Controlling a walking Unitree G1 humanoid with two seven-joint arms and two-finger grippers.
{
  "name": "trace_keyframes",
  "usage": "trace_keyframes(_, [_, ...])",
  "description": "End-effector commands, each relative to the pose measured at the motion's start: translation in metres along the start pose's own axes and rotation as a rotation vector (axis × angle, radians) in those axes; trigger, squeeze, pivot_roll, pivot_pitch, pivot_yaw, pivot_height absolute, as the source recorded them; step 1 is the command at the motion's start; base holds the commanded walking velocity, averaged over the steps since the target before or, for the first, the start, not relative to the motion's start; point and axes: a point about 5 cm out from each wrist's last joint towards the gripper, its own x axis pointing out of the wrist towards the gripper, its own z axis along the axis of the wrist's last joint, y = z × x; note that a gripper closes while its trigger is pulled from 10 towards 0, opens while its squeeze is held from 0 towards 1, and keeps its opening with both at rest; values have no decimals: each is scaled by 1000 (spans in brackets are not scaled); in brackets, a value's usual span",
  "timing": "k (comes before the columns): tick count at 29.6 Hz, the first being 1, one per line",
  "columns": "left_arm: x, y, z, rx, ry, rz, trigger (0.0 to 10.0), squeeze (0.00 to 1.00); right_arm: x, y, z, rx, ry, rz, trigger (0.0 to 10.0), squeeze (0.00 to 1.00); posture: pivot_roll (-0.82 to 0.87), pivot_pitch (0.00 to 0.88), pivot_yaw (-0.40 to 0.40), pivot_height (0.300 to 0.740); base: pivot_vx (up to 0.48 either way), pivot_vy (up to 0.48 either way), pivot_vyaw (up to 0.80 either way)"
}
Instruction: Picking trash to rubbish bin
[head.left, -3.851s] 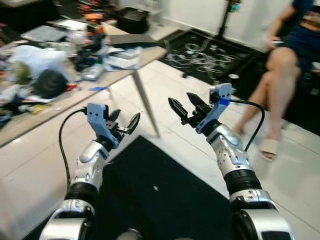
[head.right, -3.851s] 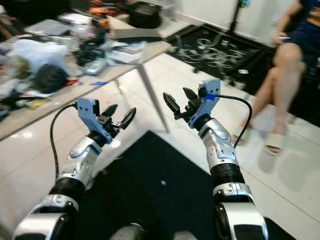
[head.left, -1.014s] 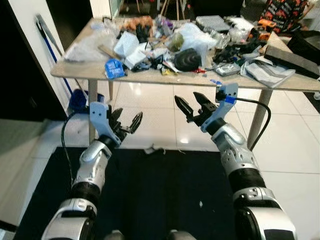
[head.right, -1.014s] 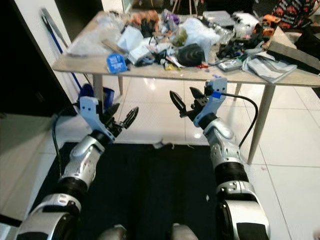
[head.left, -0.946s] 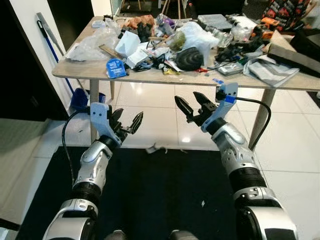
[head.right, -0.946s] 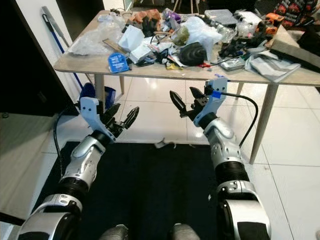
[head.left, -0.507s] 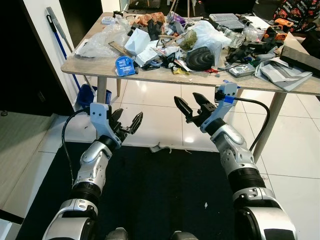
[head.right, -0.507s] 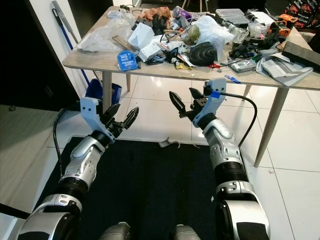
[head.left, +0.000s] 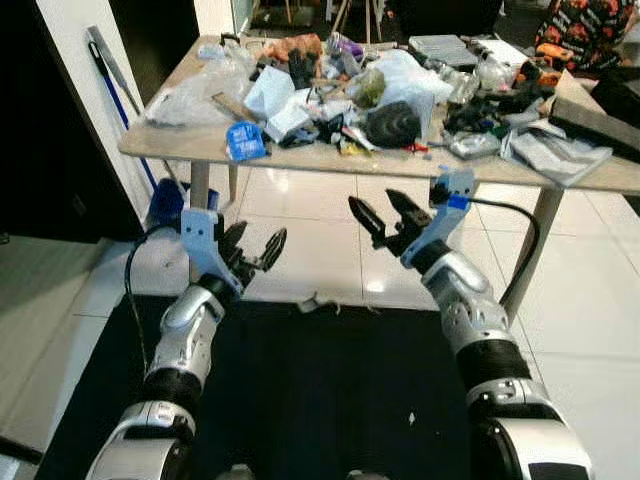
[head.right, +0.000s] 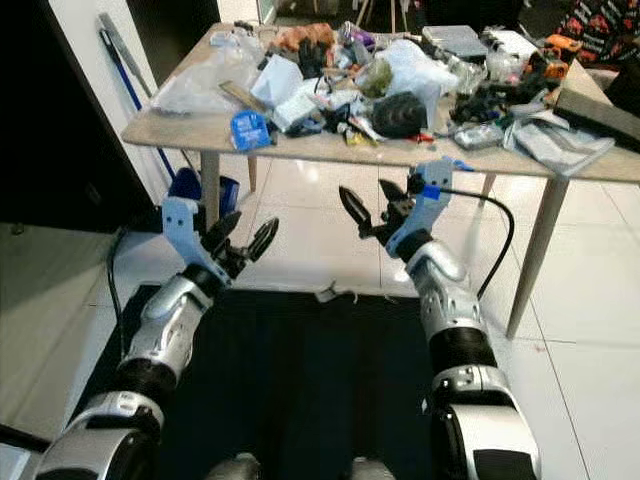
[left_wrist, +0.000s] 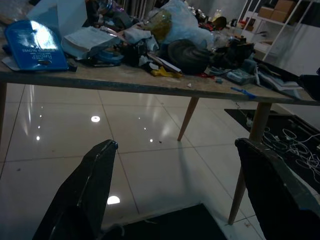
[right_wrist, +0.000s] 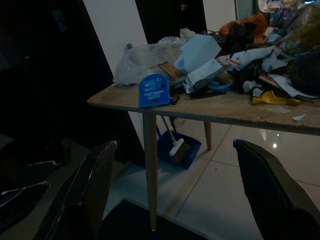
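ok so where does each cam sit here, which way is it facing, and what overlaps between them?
Left eye view: on the head, looking forward and down at the cluttered table, black mat and both arms, left gripper and right gripper open.
Right eye view: same head, same scene, slightly offset.
Left wrist view: along the left gripper's fingers, facing the table edge and glossy floor.
Right wrist view: along the right gripper's fingers, facing the table corner.
Shared: the blue pack shows in all four.
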Motion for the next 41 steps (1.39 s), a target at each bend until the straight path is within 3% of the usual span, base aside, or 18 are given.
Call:
trace_keyframes(1, [0, 0, -2, -5, 13, -7, 10000, 0, 0, 0, -3, 5, 20, -3, 10000, 0, -19, 24, 0, 740, 277, 0, 0])
trace_keyframes(10, [0, -1, -2, -5, 12, -11, 10000, 0, 0, -1, -4, 4, 28, -8, 10000, 0, -18, 24, -1, 740, 291, 0, 0])
trace_keyframes(21, [0, -1, -2, -4, 12, -14, 10000, 0, 0, -1, -6, 5, 41, -11, 10000, 0, -20, 16, -3, 740, 292, 0, -759])
trace_keyframes(41, [1, -1, -2, -1, 11, -17, 10000, 0, 0, -1, -4, 3, 38, -10, 10000, 0, -20, 19, -4, 740, 297, 0, 0])
